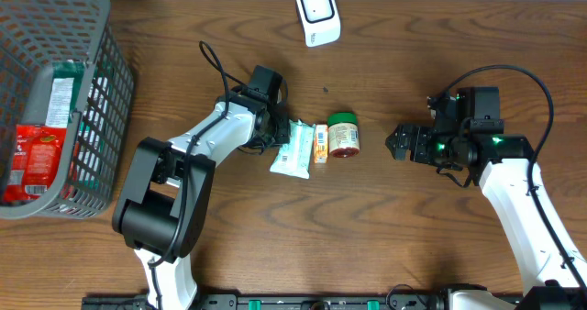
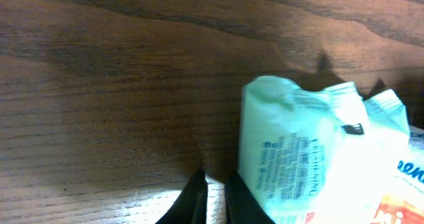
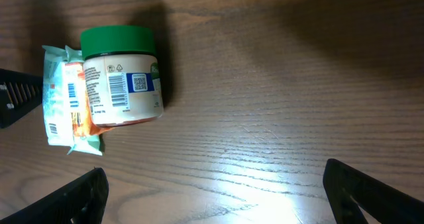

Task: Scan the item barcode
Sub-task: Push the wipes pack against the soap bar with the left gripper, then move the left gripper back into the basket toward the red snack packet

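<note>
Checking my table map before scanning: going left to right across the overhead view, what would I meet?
In order: grey basket → pale blue packet → orange packet → green-lidded jar → right claw, open.

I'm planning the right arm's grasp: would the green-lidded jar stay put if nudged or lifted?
Likely to roll: the jar lies on its side, round body on the table, though the packet touching it may block one way. Probably rigid and smooth-walled, so the open right pincer might slip unless it closes across the body.
</note>
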### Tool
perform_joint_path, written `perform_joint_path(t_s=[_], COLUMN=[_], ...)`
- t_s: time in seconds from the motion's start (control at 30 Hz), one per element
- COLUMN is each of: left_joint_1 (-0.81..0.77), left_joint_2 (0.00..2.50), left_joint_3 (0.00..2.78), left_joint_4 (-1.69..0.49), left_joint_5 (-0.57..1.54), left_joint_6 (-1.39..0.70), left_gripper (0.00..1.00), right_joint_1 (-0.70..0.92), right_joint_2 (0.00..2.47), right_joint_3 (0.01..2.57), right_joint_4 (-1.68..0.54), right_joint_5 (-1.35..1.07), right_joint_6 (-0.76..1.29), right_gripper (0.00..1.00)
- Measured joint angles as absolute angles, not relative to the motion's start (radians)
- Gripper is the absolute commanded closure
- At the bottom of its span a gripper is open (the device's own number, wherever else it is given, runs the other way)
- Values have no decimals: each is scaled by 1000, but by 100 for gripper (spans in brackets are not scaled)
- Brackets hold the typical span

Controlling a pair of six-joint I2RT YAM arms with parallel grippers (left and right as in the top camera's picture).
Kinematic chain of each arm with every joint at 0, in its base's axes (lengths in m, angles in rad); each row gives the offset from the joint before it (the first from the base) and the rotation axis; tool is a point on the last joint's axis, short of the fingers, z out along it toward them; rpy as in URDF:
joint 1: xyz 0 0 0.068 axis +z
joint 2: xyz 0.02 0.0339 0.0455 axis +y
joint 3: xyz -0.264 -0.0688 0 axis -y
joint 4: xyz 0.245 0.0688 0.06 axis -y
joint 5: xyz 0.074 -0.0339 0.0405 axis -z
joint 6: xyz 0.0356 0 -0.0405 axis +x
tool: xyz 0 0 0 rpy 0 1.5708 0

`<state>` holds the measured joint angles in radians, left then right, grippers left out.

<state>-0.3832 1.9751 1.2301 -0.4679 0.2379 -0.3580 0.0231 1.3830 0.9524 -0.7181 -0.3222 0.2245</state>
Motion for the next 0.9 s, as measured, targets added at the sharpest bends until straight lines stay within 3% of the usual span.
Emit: perform_joint_path(t_s=[0.4, 0.83, 0.9], left_joint_1=[-391, -437, -440], left_joint_2=[1967, 1965, 1961], left_joint_3=[1240, 1242, 1243], left_joint_4=[-622, -638, -653], left_joint_5=[221, 192, 159], left_joint_6=[-370, -402, -400], left_gripper=[83, 83, 75], right_joint_1=[23, 23, 23], right_joint_2=[1383, 1383, 1383], right_joint_3=[952, 952, 952], right_joint_4=[-719, -718, -718], right_joint_5=[-322, -322, -322], right_joint_6=[224, 224, 224], right_gripper=[1, 1, 1])
